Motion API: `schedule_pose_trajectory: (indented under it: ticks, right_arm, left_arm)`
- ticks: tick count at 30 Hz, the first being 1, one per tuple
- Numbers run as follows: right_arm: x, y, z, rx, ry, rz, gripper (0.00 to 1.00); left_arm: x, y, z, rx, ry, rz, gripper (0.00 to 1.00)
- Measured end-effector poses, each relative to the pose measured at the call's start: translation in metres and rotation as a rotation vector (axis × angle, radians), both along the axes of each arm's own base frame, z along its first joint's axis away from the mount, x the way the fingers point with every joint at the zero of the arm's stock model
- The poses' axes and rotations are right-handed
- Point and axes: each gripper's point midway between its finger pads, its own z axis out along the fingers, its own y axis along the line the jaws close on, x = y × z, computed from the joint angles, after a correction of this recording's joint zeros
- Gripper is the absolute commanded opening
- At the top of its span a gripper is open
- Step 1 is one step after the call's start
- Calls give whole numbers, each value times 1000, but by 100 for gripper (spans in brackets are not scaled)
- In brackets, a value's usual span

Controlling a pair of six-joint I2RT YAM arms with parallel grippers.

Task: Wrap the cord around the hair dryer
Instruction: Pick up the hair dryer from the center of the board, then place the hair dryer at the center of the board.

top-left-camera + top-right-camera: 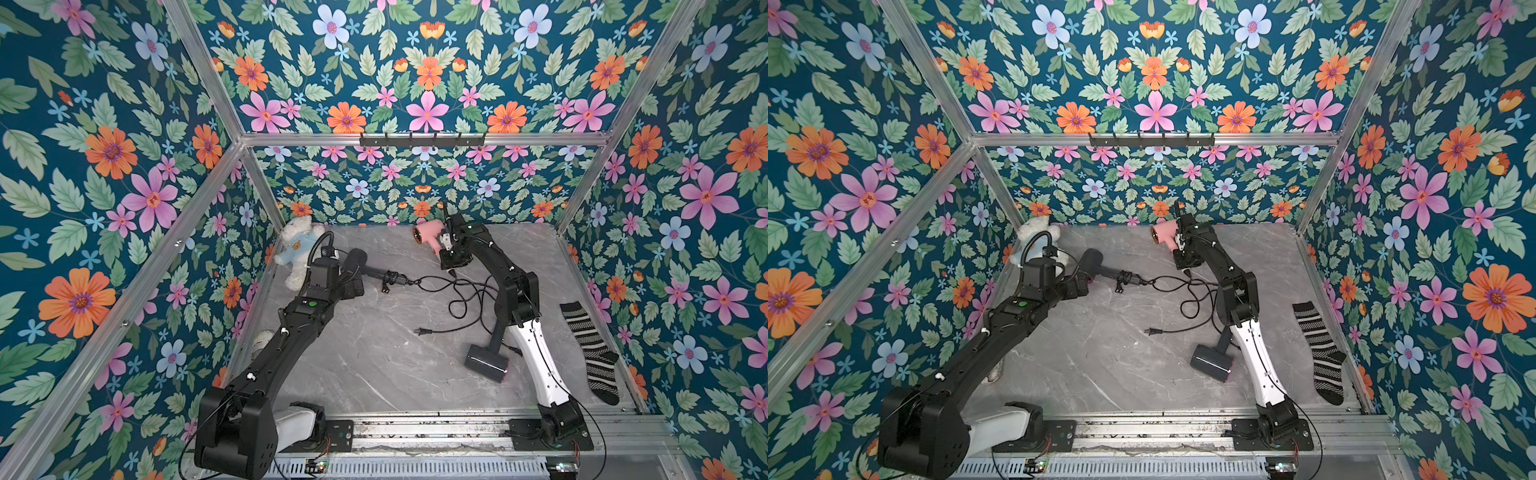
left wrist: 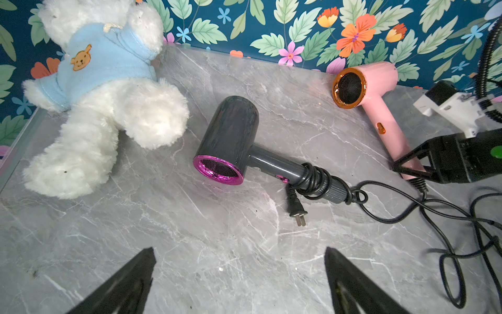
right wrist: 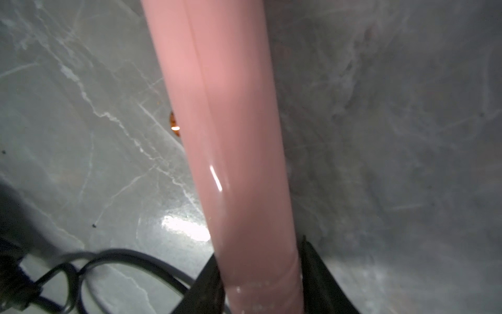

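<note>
My right claw [image 3: 259, 246] clasps the butt of the glossy pink plastic hair dryer [image 3: 231, 136], whose handle runs straight out from my palm, black cord [image 3: 122, 252] just beside.

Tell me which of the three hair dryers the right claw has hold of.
The pink hair dryer: the right claw grips its handle. The grey dryer by the teddy and the grey dryer in front lie untouched.
</note>
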Motion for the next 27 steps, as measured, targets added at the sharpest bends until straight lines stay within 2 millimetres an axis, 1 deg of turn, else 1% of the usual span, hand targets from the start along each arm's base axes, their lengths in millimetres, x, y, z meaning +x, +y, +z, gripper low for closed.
schedule_pose_trajectory:
  ticks: [1,2,4,6,8,10,13,15,17,21,23,25,27]
  right_arm:
    - [1,1,1,7,-4,-5,32]
    - [2,-1,2,-6,-13,-26,31]
    - [0,-4,4,-1,-14,-17,26]
    - [-3,-10,7,-3,-11,-25,25]
    - [-6,-18,16,10,-7,-42,24]
    - [-6,-30,30,24,-17,-66,25]
    - [0,-46,48,43,-50,-96,28]
    - [6,-56,53,39,-68,-116,29]
    - [8,-61,50,28,-64,-126,30]
    - [5,-73,36,9,-22,-155,30]
    - [5,-83,30,-11,-9,-176,30]
    - [9,-93,27,-16,-10,-207,34]
    - [12,-100,25,-16,-9,-228,42]
  left_arm:
    - [-1,0,0,0,1,0,99]
    - [-1,0,0,1,2,1,99]
    - [-1,0,-1,1,6,0,99]
    - [-3,0,-1,2,11,0,99]
    - [-4,0,-1,-1,16,-3,100]
    - [-5,0,2,-4,10,-4,99]
    - [-4,-2,6,-7,1,-8,99]
    - [-4,-2,5,-6,5,-8,99]
    - [-4,-2,2,-5,12,-8,99]
    - [-7,-3,-5,-5,29,-13,99]
    - [-7,-3,-6,-6,31,-13,99]
    - [-7,-3,-6,-6,29,-12,99]
    - [-8,-2,-4,-5,24,-11,99]
